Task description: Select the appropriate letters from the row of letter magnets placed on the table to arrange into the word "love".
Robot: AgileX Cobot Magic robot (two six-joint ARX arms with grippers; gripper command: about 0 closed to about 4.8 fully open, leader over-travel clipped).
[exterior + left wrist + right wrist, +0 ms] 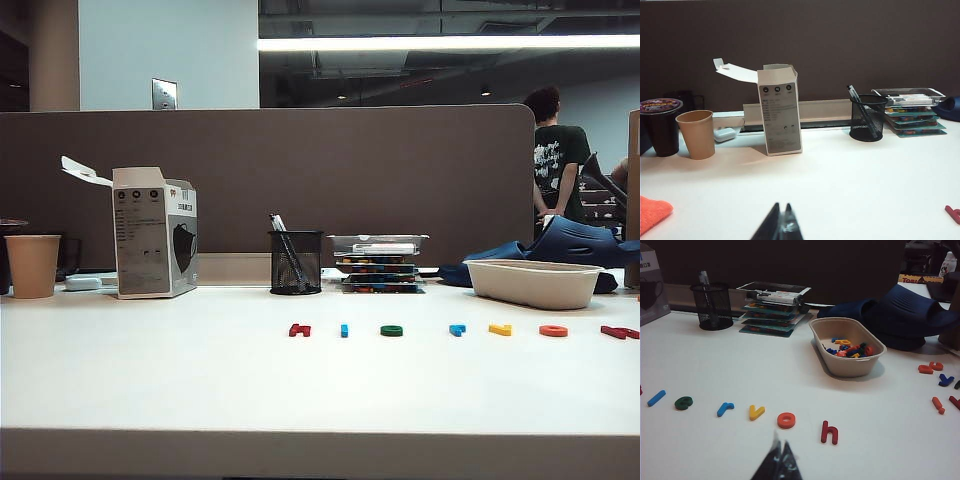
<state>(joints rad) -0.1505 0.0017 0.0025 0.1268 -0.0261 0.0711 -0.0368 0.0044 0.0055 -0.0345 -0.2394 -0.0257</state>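
Note:
The row of letter magnets lies across the white table (150, 380). The right wrist view shows the blue straight bar (656, 398), green rounded piece (683, 402), chunkier blue piece (725, 409), yellow angular piece (756, 412), orange ring (786, 420) and dark red piece (829, 432). In the exterior view the bar (344, 330), green piece (391, 330), yellow piece (500, 329) and ring (553, 330) lie flat. My right gripper (782, 442) is shut and empty, just short of the orange ring. My left gripper (782, 205) is shut over bare table. Neither gripper appears in the exterior view.
A beige tray (832, 362) of spare letters stands behind the row, with loose letters (931, 367) beside it. A mesh pen cup (296, 262), stacked cases (378, 265), white box (155, 232) and paper cup (32, 265) line the back. An orange cloth (652, 212) lies near my left gripper.

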